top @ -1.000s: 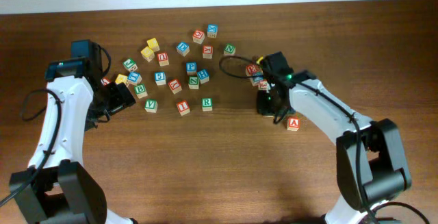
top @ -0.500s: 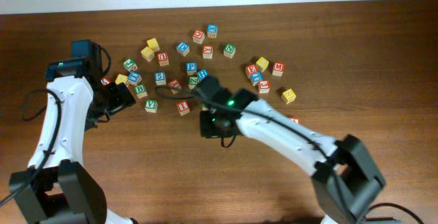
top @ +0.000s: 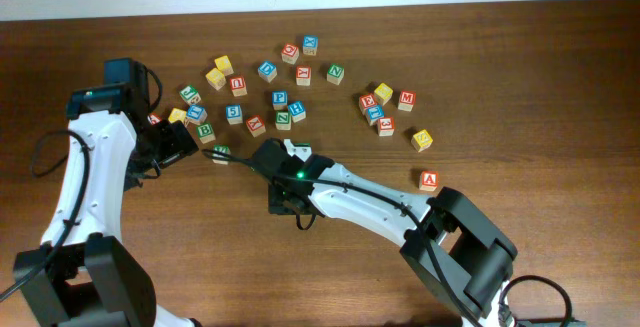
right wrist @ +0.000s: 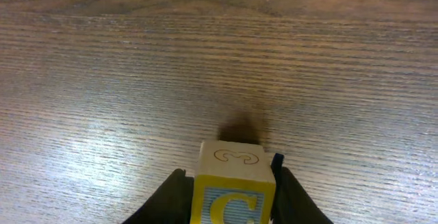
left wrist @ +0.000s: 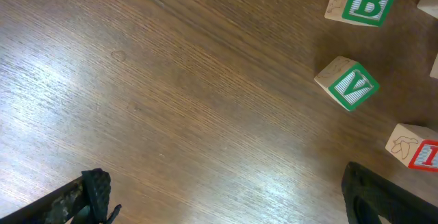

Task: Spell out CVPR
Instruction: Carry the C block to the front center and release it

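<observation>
While the left claw hangs wide apart and empty over bare tabletop, the right arm has swung within the last second from the right side of the block cluster to below its centre in the overhead frame. Right claw is clamped on the yellow C, low over the wood; contact cannot be told. V lies to its upper left, P up in the cluster, R half hidden by the arm. Judgement: C has reached the word's start; release next, then V.
</observation>
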`<state>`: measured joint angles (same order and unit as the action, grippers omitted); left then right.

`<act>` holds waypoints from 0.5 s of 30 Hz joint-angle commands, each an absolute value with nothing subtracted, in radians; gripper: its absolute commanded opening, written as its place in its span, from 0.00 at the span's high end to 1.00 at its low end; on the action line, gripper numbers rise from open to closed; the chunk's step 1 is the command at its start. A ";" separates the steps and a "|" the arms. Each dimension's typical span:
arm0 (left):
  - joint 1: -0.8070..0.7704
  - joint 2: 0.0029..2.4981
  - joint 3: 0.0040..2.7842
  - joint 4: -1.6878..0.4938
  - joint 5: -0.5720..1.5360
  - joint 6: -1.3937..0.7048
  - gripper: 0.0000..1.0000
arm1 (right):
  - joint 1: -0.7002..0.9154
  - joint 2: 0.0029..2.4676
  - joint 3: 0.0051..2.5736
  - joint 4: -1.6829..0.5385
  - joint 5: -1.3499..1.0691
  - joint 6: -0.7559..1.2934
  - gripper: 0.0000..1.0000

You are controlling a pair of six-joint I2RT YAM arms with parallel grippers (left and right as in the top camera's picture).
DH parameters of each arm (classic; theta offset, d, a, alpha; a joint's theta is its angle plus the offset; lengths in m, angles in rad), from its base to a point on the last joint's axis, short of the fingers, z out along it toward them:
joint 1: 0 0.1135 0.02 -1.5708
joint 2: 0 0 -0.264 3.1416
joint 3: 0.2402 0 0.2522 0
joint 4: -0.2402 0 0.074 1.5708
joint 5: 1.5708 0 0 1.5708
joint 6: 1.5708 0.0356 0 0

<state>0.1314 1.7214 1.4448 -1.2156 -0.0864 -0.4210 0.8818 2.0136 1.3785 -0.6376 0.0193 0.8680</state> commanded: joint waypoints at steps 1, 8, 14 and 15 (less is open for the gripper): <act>0.134 1.700 1.458 -1.217 -0.094 -0.437 0.01 | 0.893 2.019 1.395 -0.634 0.034 0.869 0.67; 0.134 1.700 1.458 -1.217 -0.094 -0.437 0.01 | 0.892 2.019 1.395 -0.626 0.008 0.821 0.65; 0.134 1.700 1.458 -1.217 -0.094 -0.437 0.01 | 0.892 2.019 1.395 -0.612 0.004 0.874 0.67; 0.134 1.700 1.458 -1.217 -0.094 -0.437 0.01 | 0.892 2.019 1.395 -0.613 0.004 0.874 0.71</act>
<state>0.1314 1.7214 1.4448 -1.2156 -0.0868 -0.4210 0.8818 2.0136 1.3785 -0.6163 0.0067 0.8570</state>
